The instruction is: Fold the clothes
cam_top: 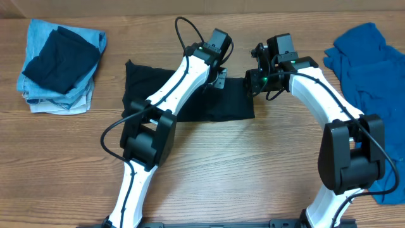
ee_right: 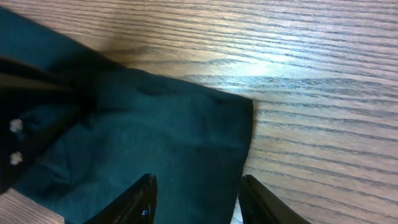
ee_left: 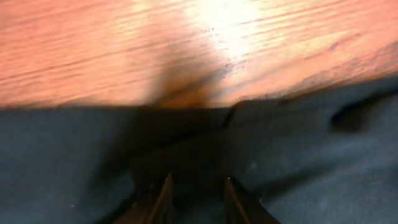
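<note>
Overhead, my left gripper (cam_top: 219, 80) and right gripper (cam_top: 254, 82) hovered parted, empty, above the black garment (cam_top: 233, 107), probably to square its fold.

Two arms (cam_top: 171, 88) (cam_top: 329, 104), one black cloth (cam_top: 234, 106), one folded stack (cam_top: 60, 66), one blue pile (cam_top: 370, 63)

1. left arm (cam_top: 171, 87): white link shells, black joint housings.
2. right arm (cam_top: 323, 95): same white/black scheme, with a bulky black joint block far back from its tool.
3. Thin black cable (cam_top: 176, 28) loops just behind the left tool (ee_left: 196, 186).
4. Green LEDs (cam_top: 262, 79) lit close behind each tool.
5. right tool (ee_right: 198, 180): glossy black fingers (ee_right: 144, 199). The left tool's are dark, tapered and blurred.
</note>
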Controlling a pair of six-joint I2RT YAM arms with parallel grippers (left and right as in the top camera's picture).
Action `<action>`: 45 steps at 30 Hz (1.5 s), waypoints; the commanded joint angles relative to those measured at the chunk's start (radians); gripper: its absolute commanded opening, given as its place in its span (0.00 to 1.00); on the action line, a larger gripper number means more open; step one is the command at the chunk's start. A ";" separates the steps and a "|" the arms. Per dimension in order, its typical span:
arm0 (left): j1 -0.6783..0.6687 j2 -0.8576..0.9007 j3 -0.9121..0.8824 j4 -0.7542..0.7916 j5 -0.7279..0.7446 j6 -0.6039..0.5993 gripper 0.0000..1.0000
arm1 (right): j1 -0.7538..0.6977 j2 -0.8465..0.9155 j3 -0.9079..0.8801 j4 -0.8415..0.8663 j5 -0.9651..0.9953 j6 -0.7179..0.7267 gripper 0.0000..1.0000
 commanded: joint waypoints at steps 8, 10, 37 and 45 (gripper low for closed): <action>0.203 -0.014 0.315 -0.310 0.025 0.009 0.53 | 0.003 0.006 -0.008 -0.056 0.056 -0.010 0.66; 0.239 -0.014 0.315 -0.329 0.036 0.013 0.53 | 0.003 0.019 -0.010 -0.041 0.056 -0.010 0.66; 0.284 -0.014 0.315 -0.372 0.009 0.021 0.49 | 0.004 0.179 -0.028 -0.035 -0.140 -0.010 0.08; 0.283 -0.014 0.315 -0.395 0.017 0.039 0.40 | -0.141 0.177 0.023 -0.090 -0.140 -0.010 0.04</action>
